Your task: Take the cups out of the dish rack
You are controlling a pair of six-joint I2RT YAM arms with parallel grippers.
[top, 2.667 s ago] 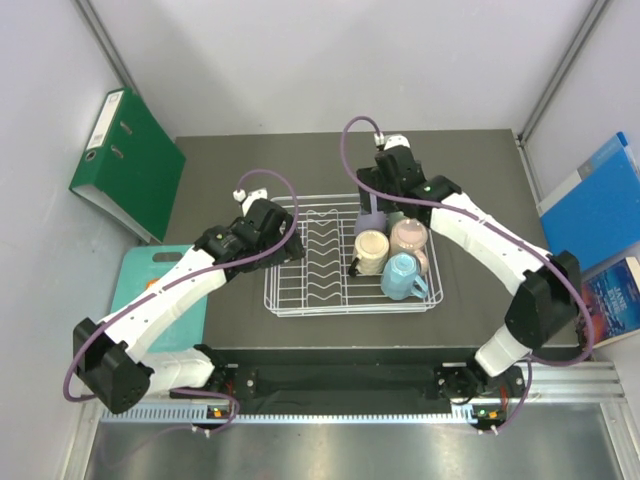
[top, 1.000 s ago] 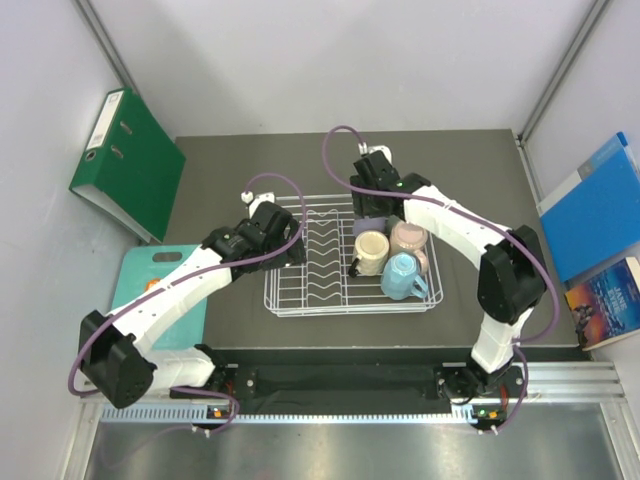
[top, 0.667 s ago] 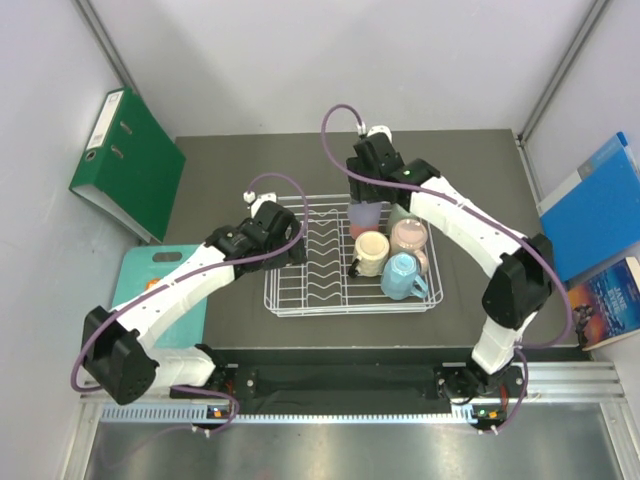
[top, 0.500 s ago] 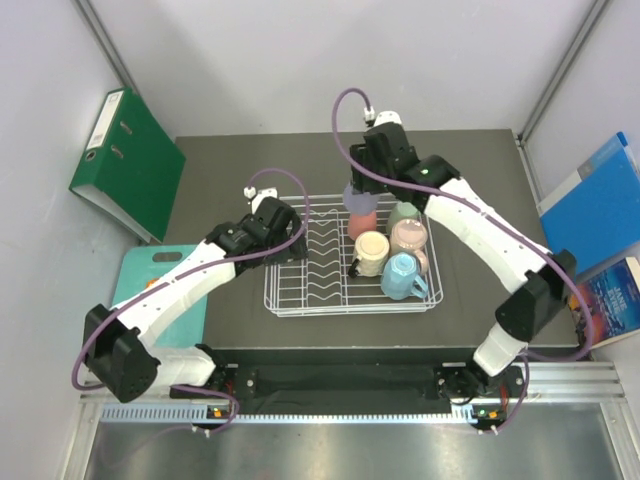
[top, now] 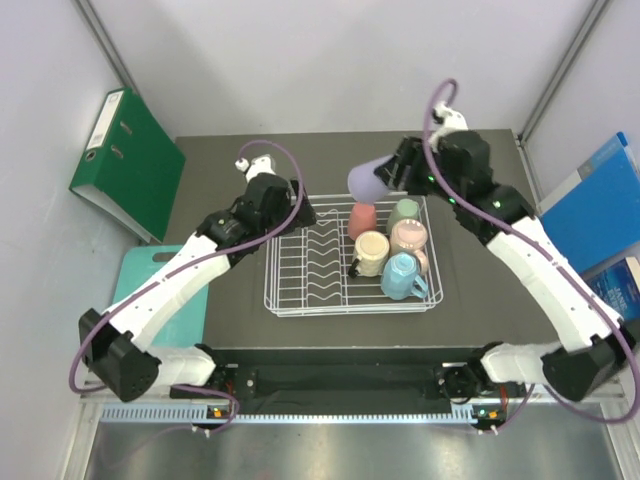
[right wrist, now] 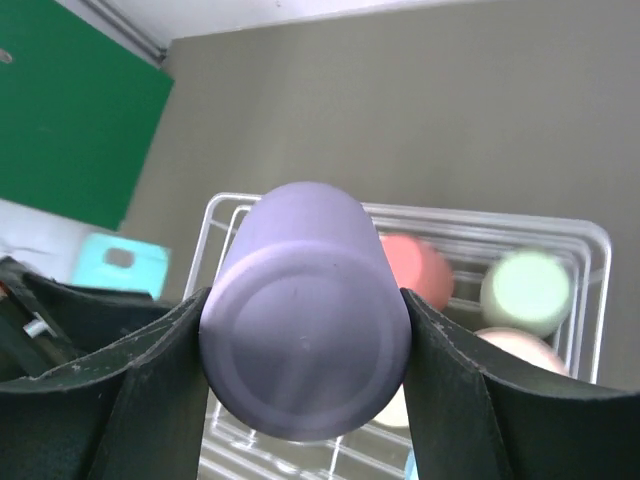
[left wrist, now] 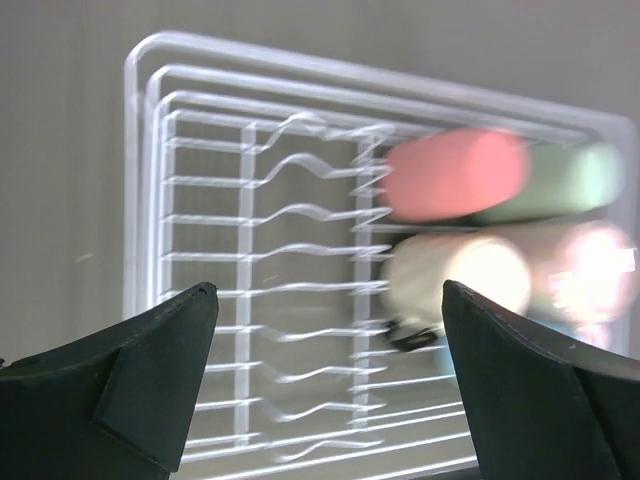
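Right jaws grip the lavender cup (top: 368,180) across its smooth cylindrical wall, tilted in the air above the far edge of the dish rack (top: 300,312), clear of the wires. Left jaws stand wide open and empty over the rack's far-left corner. Best practice: carry the cup past the rim to the bare matte bench (top: 210,170), seat it flat, then release. Coral cup (top: 363,218), mint cup (top: 404,213), cream cup (top: 371,250), pale pink cup (top: 409,237) and handled blue mug (top: 402,275) sit among thin white wire
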